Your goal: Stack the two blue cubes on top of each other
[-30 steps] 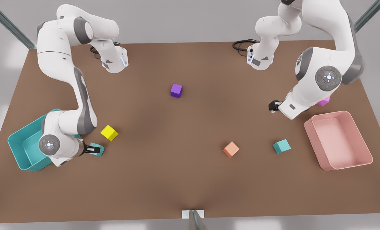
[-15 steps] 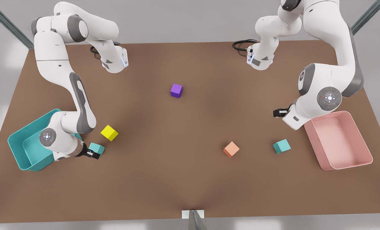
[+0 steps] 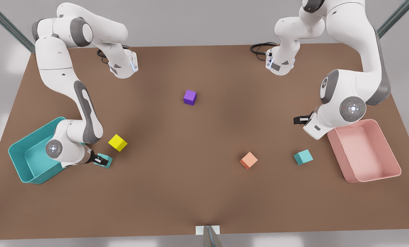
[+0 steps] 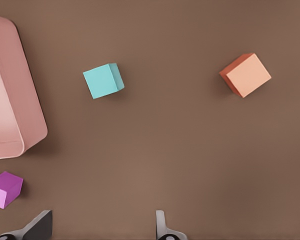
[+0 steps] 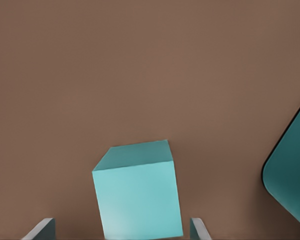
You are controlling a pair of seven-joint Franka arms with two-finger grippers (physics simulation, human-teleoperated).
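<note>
One blue cube (image 3: 108,161) lies on the table beside the teal bin at the front view's left. My right gripper (image 3: 101,160) is low over it, open. In the right wrist view that blue cube (image 5: 138,196) sits between the two fingertips of the right gripper (image 5: 121,231), with a small gap on each side. The other blue cube (image 3: 303,157) rests alone near the pink bin; it is the blue cube (image 4: 103,80) in the left wrist view. My left gripper (image 3: 299,120) hovers open above the table, behind that cube, with its fingertips (image 4: 162,226) apart and nothing between them.
A teal bin (image 3: 20,152) stands at the front view's left, a pink bin (image 3: 389,164) at its right. A yellow cube (image 3: 117,142), a purple cube (image 3: 190,97) and an orange cube (image 3: 248,160) lie on the table. A magenta cube (image 4: 5,189) sits near the pink bin (image 4: 10,105).
The right gripper shifted off the blue cube toward the table's front, then came back over it. The left arm moved toward the pink bin and then held still.
</note>
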